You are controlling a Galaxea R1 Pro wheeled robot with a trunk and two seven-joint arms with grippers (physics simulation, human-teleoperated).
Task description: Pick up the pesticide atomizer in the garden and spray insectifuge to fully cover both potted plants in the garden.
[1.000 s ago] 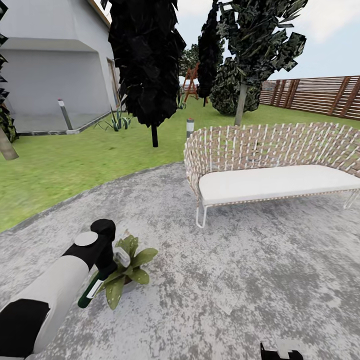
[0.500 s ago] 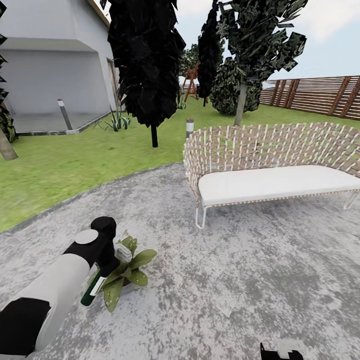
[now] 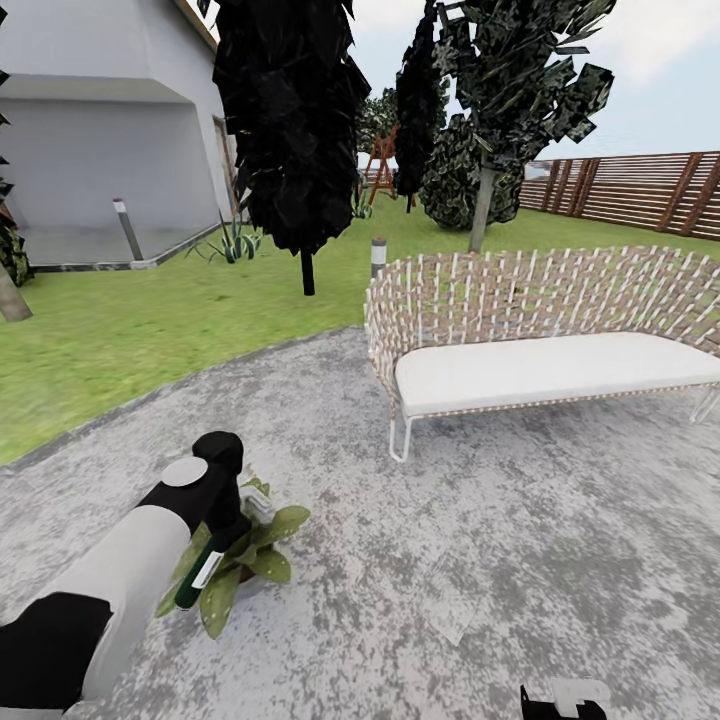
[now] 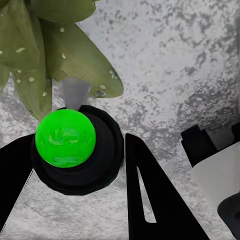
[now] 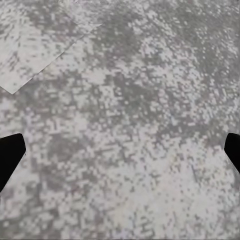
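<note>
While the head view has barely shifted, the differences sit at the left arm:
Left gripper (image 3: 222, 535): pinching the pesticide atomizer (image 3: 202, 570); it has moved slightly right and up over the last second, closer to the plant.
Atomizer axis: long axis tilted, upper end in the fingers, lower end pointing down and toward the robot's left; in the left wrist view a bright green sphere (image 4: 65, 138) covers its end.
Potted plant (image 3: 250, 555): on the grey stone patio (image 3: 480, 560), beside the bottle, leaves (image 4: 60, 55) spread.
Right gripper (image 5: 120, 160): fingertips spread wide over bare patio.
Beyond: wicker sofa (image 3: 540, 340), lawn (image 3: 150, 310), wooden fence (image 3: 640, 190).
</note>
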